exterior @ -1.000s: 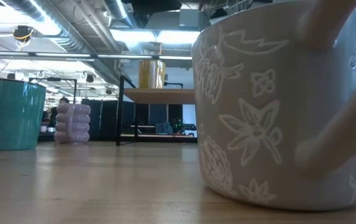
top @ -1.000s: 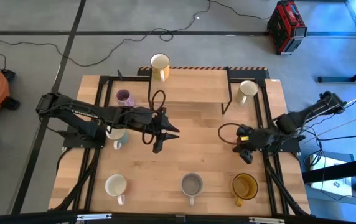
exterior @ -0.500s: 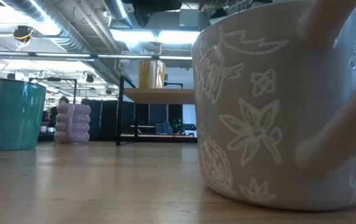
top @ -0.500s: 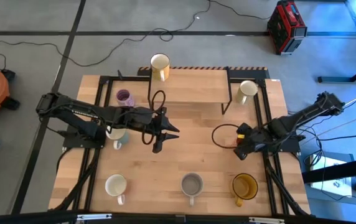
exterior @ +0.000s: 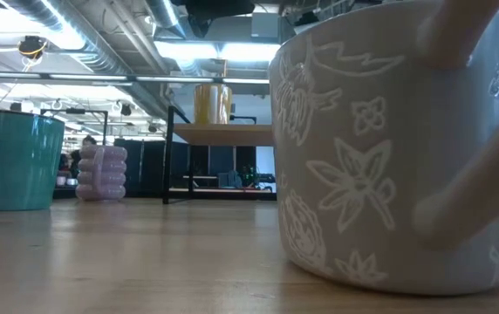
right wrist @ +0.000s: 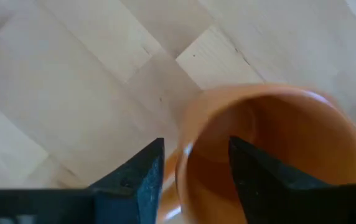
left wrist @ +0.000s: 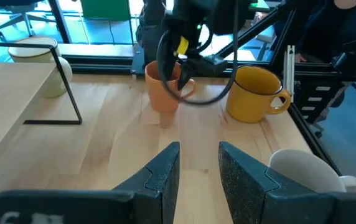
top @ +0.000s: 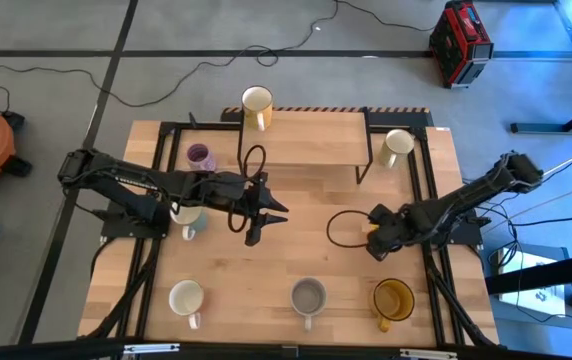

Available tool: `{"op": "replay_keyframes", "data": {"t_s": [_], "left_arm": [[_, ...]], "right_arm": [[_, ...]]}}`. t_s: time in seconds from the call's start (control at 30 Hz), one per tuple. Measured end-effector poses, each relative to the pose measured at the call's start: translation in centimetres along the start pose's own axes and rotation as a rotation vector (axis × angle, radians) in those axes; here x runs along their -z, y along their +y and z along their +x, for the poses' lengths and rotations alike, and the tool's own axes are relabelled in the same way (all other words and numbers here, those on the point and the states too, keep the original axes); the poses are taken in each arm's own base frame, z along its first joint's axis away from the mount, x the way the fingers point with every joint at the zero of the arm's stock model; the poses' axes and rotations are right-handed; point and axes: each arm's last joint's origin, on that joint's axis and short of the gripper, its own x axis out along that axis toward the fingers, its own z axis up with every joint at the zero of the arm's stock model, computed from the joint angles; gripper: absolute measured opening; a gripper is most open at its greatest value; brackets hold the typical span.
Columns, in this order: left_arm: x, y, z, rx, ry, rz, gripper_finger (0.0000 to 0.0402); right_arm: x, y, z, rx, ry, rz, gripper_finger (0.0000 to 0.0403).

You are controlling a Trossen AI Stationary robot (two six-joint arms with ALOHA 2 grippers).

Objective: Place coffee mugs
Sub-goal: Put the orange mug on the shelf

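Orange mug (right wrist: 271, 155) at my right tool (right wrist: 193, 168)

Its fingers straddle the near wall, spread, rim between them, not yet pinching; my left tool (left wrist: 198, 174) waits mid-worktop (top: 306, 250), slightly parted, empty.

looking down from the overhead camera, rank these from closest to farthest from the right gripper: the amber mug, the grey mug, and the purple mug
1. Amber mug: at the table's near edge, just beside the right gripper.
2. Grey mug: also at the near edge, in the middle of that row.
3. Purple mug: across the table on the left arm's side, near the raised shelf.
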Motion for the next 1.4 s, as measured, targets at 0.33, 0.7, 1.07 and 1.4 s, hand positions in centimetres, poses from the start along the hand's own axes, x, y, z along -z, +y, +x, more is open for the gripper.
{"op": "replay_keyframes", "data": {"t_s": [0.33,0.7,1.07,1.4], "left_arm": [[0.0,0.0,0.0,0.000,0.000,0.000,0.0105],[0.0,0.0,0.0,0.000,0.000,0.000,0.0105],[0.0,0.0,0.0,0.000,0.000,0.000,0.0105],[-0.1,0.0,0.0,0.000,-0.008,0.000,0.0105]], "right_arm": [[-1.7,0.2,1.1,-0.036,0.066,-0.115,0.0040],[-2.5,1.8,0.9,-0.187,-0.065,-0.381,0.0008],[-5.3,1.7,1.2,-0.195,-0.222,-0.528,0.0004],[-8.9,2.0,2.0,-0.158,-0.153,-0.481,0.0004]]}}
